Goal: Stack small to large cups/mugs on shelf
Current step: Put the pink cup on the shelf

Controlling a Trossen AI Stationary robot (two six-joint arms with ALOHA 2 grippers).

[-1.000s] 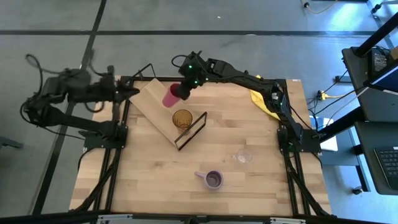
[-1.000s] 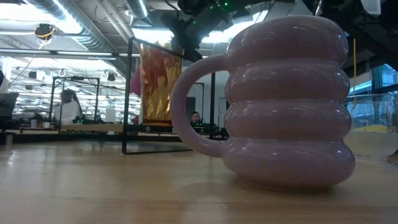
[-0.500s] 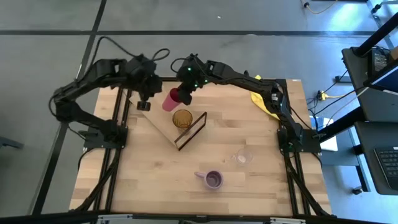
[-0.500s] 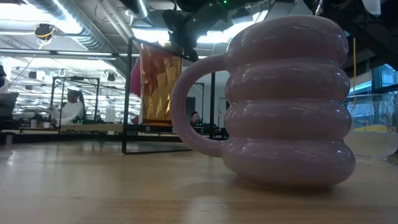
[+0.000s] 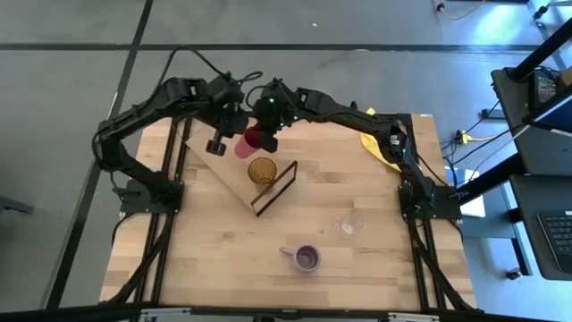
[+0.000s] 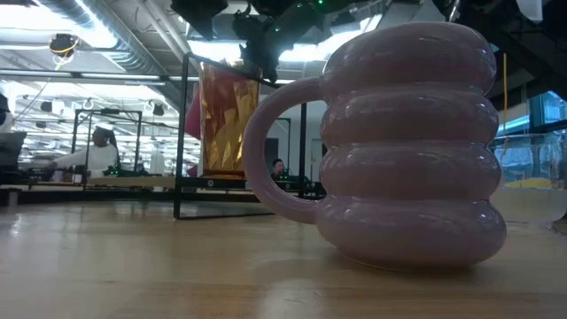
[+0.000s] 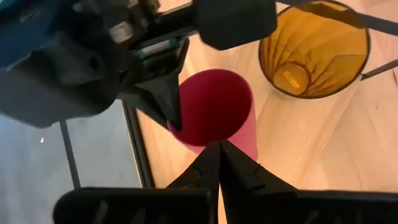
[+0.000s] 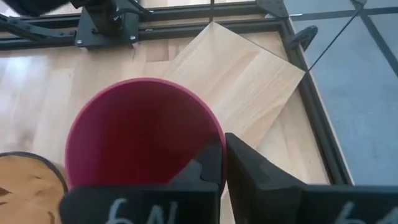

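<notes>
My right gripper (image 8: 222,163) is shut on the red cup (image 5: 246,143) over the far end of the shelf (image 5: 223,134), a light board with a black wire frame (image 5: 275,190). The amber tumbler (image 5: 262,170) stands on the board beside that frame. My left gripper (image 7: 219,155) is shut, its tips at the red cup's (image 7: 214,112) outer wall. On the table nearer the front stand the purple mug (image 5: 307,258) and the clear glass (image 5: 349,224). My right gripper holds the red cup by its rim (image 8: 214,140), one finger inside the cup (image 8: 202,168) and one outside (image 8: 261,177). The fingers slant down from the table's right. The cup hangs tilted, clear of the board. My left gripper's shut tips stand at the cup's wall (image 7: 245,146); whether they touch it I cannot tell.
A yellow cloth (image 5: 375,143) lies at the table's far right corner. In the low view the purple mug (image 6: 407,142) fills the foreground, with the amber tumbler (image 6: 226,120) behind it. People show in the room beyond the table.
My left arm has swung in from beyond the table's left edge toward the red cup and tipped downward; its gripper now stands right beside the cup. The red cup has stayed in my right gripper over the board.
</notes>
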